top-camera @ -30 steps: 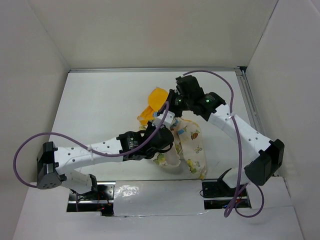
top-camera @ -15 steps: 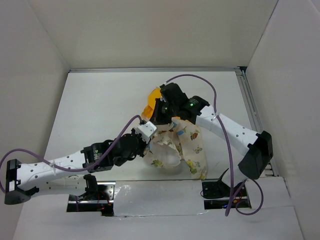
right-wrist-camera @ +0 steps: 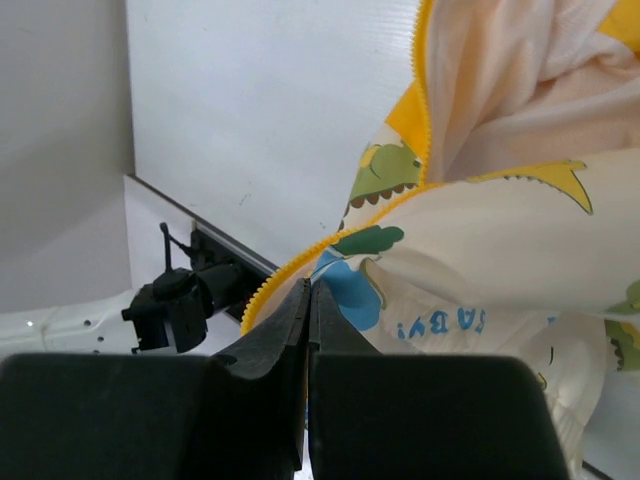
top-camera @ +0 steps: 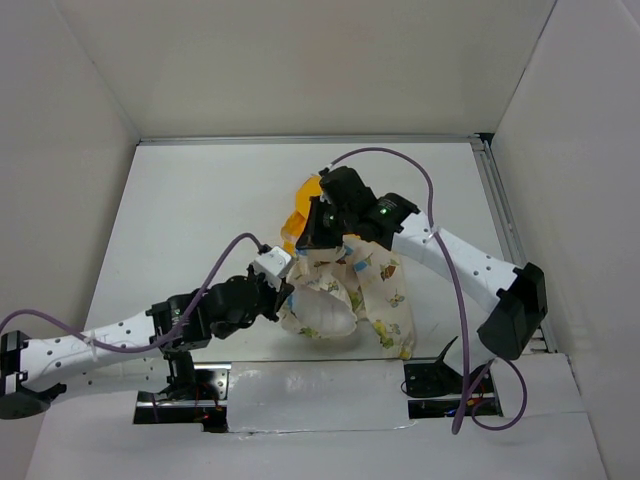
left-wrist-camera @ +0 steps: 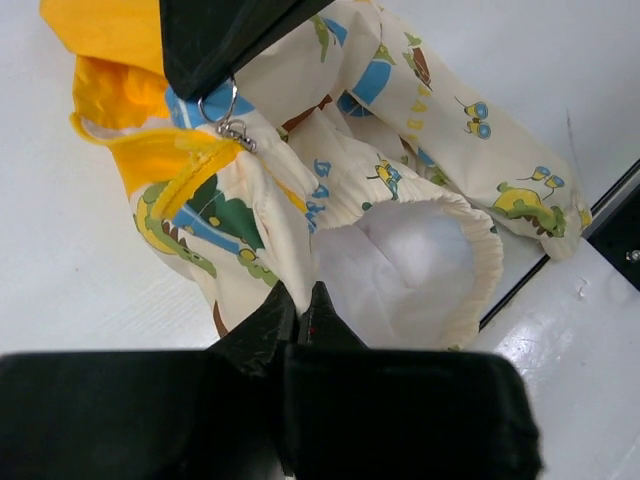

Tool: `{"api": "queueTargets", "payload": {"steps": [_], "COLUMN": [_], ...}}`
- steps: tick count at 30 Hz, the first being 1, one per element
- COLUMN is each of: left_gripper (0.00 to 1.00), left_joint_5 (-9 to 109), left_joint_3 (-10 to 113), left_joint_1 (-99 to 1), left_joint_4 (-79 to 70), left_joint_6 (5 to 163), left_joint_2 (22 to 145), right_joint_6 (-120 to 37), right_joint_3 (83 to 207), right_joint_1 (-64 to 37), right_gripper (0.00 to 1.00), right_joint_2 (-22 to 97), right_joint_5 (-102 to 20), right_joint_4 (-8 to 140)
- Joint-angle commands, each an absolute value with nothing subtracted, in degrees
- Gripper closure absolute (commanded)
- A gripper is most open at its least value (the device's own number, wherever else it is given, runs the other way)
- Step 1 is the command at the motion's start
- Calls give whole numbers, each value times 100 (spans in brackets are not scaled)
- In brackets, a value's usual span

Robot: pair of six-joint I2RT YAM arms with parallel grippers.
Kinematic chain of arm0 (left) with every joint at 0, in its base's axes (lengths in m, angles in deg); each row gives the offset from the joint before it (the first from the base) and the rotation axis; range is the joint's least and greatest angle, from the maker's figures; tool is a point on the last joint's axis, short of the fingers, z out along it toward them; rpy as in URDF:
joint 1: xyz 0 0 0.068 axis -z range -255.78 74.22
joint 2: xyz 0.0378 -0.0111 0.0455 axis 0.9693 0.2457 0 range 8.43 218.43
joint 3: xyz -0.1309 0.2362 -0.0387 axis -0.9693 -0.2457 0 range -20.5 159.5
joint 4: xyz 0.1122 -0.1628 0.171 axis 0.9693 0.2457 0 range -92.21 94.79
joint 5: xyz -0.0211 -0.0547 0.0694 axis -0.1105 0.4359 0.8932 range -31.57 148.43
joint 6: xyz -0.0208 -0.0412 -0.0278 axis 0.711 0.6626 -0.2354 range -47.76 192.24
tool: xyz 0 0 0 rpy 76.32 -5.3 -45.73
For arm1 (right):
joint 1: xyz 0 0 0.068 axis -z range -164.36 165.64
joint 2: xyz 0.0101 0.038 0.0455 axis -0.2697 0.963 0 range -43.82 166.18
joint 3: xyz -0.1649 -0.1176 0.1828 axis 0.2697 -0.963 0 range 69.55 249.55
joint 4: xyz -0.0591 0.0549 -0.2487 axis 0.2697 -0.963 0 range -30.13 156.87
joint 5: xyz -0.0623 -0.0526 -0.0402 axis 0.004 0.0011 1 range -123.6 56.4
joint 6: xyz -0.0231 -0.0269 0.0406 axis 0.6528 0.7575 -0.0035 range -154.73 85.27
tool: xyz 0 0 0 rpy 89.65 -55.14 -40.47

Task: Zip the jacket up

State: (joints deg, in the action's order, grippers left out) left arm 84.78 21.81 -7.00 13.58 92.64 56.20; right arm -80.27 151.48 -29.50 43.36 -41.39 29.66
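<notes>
Left gripper (left-wrist-camera: 300, 300) retreated; jacket (right-wrist-camera: 480, 250) seemingly reads "BABY".

Robotics lab cell: white walls (top-camera: 300, 60) boxing in a table (top-camera: 200, 220).

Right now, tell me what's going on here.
Two arms are working on a child's printed jacket bunched between them. The left gripper has its jaws shut on fabric at its near edge; the right gripper is shut on the zipper pull. Yellow zipper teeth run along a loose edge, so it isn't zipped yet.
</notes>
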Motion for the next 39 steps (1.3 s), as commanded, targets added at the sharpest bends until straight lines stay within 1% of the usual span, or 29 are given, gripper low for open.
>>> {"api": "queueTargets", "payload": {"steps": [1,2,3,4,5,6,7,8,9,11,12,14,16,18,19,24,27,31,32,34,36,39], "left_gripper": [100,97,88,50,40,29,16,15,12,12,11,2,1,1,1,1,1,1,1,1,1,4], "left_joint_5": [7872,8039,8414,8627,8777,8926,8954,8911,8745,8446,8270,7638,7147,6943,6950,7398,7916,8801,8944,9382,9604,9964], "left_joint_3": [2107,2116,2168,2308,2396,2502,2651,2713,2783,2933,2968,2986,3004,3021,3004,2846,3021,3495,3539,3645,3715,3759], "left_joint_1": [-459,-467,-467,-467,-467,-459,-459,-467,-467,-467,-467,-467,-459,-459,-467,-459,-467,-467,-467,-467,-467,-467], "left_joint_4": [1905,2071,2238,2423,3008,3257,3477,3610,3768,3743,3499,3112,2690,2313,2232,1258,1168,1640,1747,2420,2889,3590], "left_joint_6": [10070,10402,10606,11225,11562,11844,12317,12417,12557,12761,12796,12761,13040,13103,13521,14026,14342,14992,15376,16315,16697,17530], "left_joint_2": [5203,5176,5176,5185,5228,5246,5281,5325,5343,5457,5510,5667,5860,5984,6080,6274,6668,7161,7363,7496,7619,7620], "right_joint_6": [-7526,-7542,-7525,-7542,-7629,-7665,-7813,-7902,-7972,-8245,-8341,-8535,-8745,-8860,-8939,-9176,-9239,-9282,-9300,-9335,-9335,-9266], "right_joint_3": [15051,14841,14734,14637,14445,14365,14303,14155,14110,14118,14161,14302,14320,14302,14250,13996,13995,14012,13969,13934,13872,13845], "right_joint_1": [-2513,-2514,-2522,-2557,-2575,-2593,-2628,-2637,-2645,-2645,-2645,-2645,-2654,-2654,-2654,-2645,-2593,-2487,-2435,-2400,-2364,-2259], "right_gripper": [100,100,100,100,100,100,100,100,100,100,100,100,100,100,100,100,100,100,100,100,100,100], "right_joint_2": [3917,3845,3775,3635,3590,3546,3494,3493,3563,3686,3765,3985,4073,4038,4003,3705,3669,3704,3695,3652,3616,3564], "right_joint_5": [-2866,-3059,-3331,-3334,-3534,-3710,-3790,-3860,-4009,-4037,-4037,-4089,-4151,-4134,-4090,-4203,-4397,-4774,-4853,-4986,-5012,-4995], "right_joint_4": [4154,4173,4200,4209,4183,4182,4191,4226,4244,4261,4235,4226,4270,4297,4297,4411,4332,4270,4323,4340,4306,4209]}}
